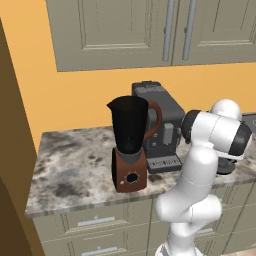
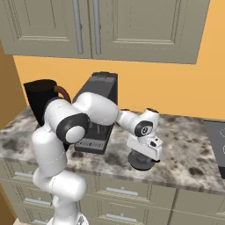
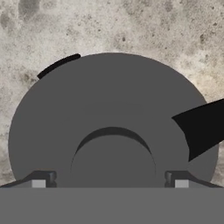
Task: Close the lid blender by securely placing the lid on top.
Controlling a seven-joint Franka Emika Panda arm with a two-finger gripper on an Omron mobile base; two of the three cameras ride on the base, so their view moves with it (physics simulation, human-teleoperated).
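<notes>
- My claw (image 2: 143,157) is down at the lid (image 2: 142,163), which lies flat on the speckled stone counter (image 2: 184,162) to the right of the coffee machine (image 2: 97,112), well apart from it.
- Looking along my hand, the lid (image 3: 109,109) is a wide dark grey disc with its raised round knob (image 3: 113,157) sitting right between my two fingertips (image 3: 43,180), one on each side.
- The tips stand apart with the knob in the gap; whether they are pressing on the knob I cannot tell, as the lower part is cut off from sight.
- The blender (image 1: 130,145) stands on the same counter to the left of the coffee machine (image 1: 160,127), just beside it, nearer the front edge. Its black jar is upright on the reddish-brown base, the round black dial (image 1: 132,177) facing out, the brown handle turned toward the coffee machine.
- The jar's rim is open, with no lid on it.
- From the right side, the blender (image 2: 41,101) shows only partly behind my upper arm, still to the left of the coffee machine.
- Grey-green cupboards (image 1: 150,30) hang above the coffee machine on the orange wall, and drawers (image 2: 118,191) run under the counter.
</notes>
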